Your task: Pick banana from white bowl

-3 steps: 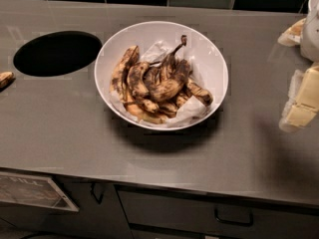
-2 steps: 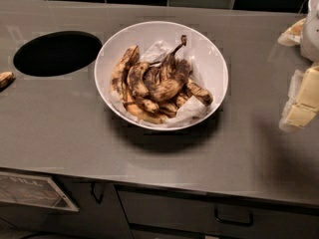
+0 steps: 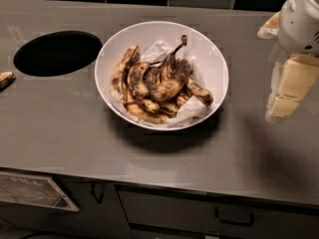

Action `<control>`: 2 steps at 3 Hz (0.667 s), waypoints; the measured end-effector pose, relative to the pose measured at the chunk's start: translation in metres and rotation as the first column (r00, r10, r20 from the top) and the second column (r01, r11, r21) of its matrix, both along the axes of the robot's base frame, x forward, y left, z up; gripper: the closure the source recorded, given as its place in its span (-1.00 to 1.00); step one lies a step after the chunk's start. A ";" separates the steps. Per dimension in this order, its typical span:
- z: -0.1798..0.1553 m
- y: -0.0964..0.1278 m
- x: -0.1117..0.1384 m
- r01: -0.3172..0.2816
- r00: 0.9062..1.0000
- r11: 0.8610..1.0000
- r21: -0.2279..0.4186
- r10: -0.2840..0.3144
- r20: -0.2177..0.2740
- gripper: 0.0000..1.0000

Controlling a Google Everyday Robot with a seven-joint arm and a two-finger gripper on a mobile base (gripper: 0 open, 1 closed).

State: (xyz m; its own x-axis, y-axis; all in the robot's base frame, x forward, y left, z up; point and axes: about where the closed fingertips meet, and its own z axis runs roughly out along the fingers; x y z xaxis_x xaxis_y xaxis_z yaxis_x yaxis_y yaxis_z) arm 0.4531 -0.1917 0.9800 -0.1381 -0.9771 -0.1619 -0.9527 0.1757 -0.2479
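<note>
A round dark opening [image 3: 57,53] sits in the grey metal bench [image 3: 65,133] at left. In the middle, the large glossy white bowl [image 3: 212,59] holds brown-spotted yellow bananas [image 3: 154,86]. The white-and-cream claw [image 3: 288,88] hangs at the right edge, apart from the bowl; it is open.

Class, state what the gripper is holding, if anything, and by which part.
Nothing. The gripper hangs at the right, well clear of the white bowl, where the bananas lie.
</note>
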 end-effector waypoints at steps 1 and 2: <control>-0.007 0.027 0.018 -0.080 0.996 0.996 -0.025 0.079 -0.029 -1.00; -0.017 0.053 0.036 -0.149 0.988 0.989 -0.023 0.148 -0.048 -1.00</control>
State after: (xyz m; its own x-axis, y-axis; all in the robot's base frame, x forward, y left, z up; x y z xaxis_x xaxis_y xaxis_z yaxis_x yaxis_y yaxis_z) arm 0.4891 -0.1385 0.9625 0.0021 -0.9912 -0.1325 -0.9782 0.0255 -0.2062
